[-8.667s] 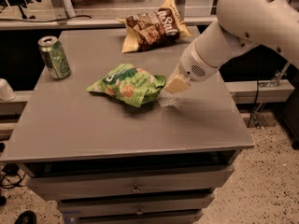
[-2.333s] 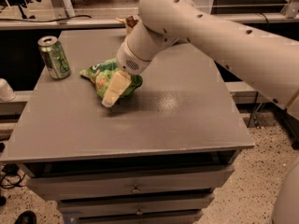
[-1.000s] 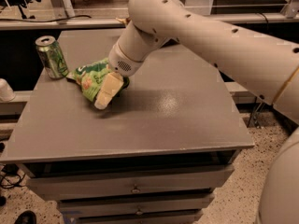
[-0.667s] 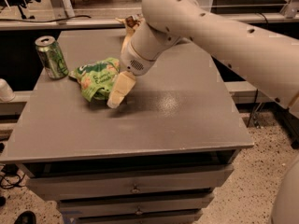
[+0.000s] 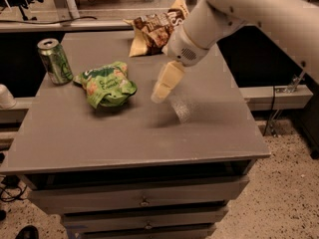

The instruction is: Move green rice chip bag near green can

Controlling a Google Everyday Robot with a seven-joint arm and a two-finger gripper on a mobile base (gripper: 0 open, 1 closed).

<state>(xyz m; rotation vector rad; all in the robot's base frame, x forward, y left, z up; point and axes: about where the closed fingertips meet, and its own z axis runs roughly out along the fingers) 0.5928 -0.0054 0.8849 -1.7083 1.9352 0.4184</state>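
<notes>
The green rice chip bag lies crumpled on the grey table top, left of centre. The green can stands upright just to its left, a small gap away. My gripper hangs over the middle of the table, to the right of the bag and apart from it. It is open and holds nothing. The white arm reaches in from the upper right.
A brown and yellow snack bag lies at the back of the table, behind my gripper. Drawers run under the table's front edge. A shelf rail stands to the right, over speckled floor.
My gripper carried the green bag left toward the can, let go of it, and has now drawn back to the right. The bag lies free beside the can.
</notes>
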